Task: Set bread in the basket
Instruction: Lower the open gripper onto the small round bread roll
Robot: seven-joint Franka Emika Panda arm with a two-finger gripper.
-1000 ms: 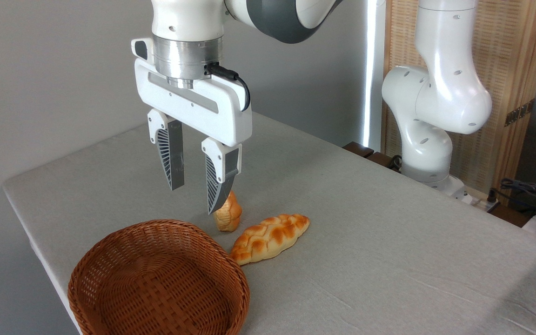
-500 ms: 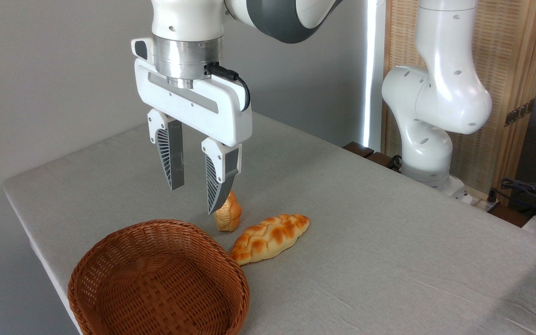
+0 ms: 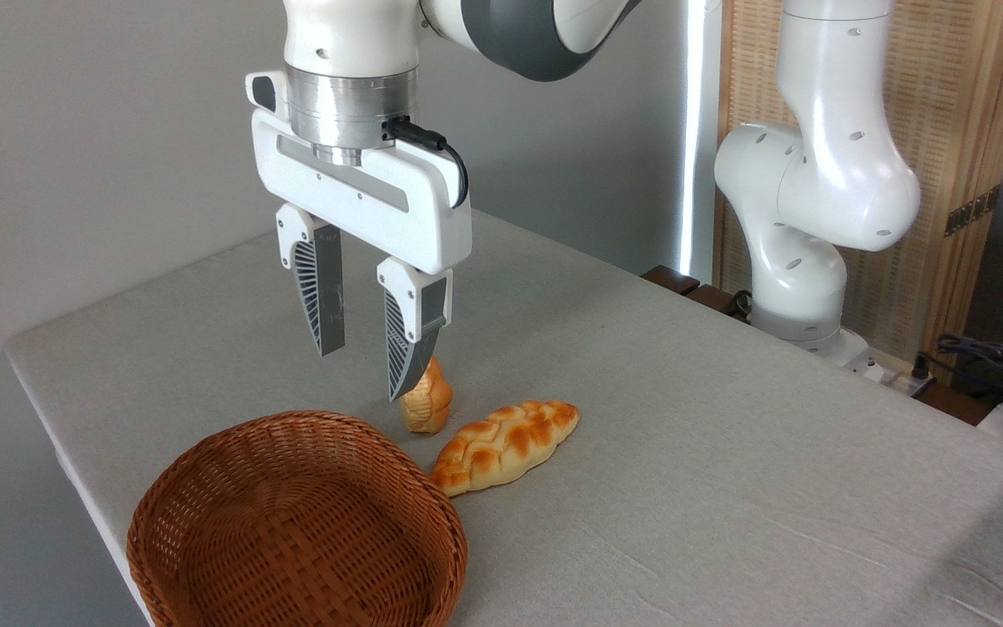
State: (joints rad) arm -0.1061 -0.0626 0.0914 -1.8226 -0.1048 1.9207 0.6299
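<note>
A: Where is the bread [image 3: 428,402]?

B: It sits on the surface [image 3: 684,418], back from the front left edge. It is small and knobbly, golden on top and paler down low. It stands just behind the basket [image 3: 292,531], a little to the right of the basket's back rim.

A: And the end effector [image 3: 366,370]?

B: It hangs in the air above the surface, pointing down. Its two gray ribbed fingers [image 3: 320,300] are spread apart with nothing between them. It holds nothing.

A: How does the bread lie next to it?

B: The bread is lower than the fingers and peeks out from behind the tip of the right finger. That tip hides the bread's top left part. I cannot tell if the tip touches the bread or just hangs in front of it. The bread is not in the gap between the fingers.

A: What else is close by?

B: A long braided loaf [image 3: 506,444] lies just to the right of the bread, slanted, with its near end by the basket's rim. The basket is round, brown and woven, at the front left corner of the surface.
</note>
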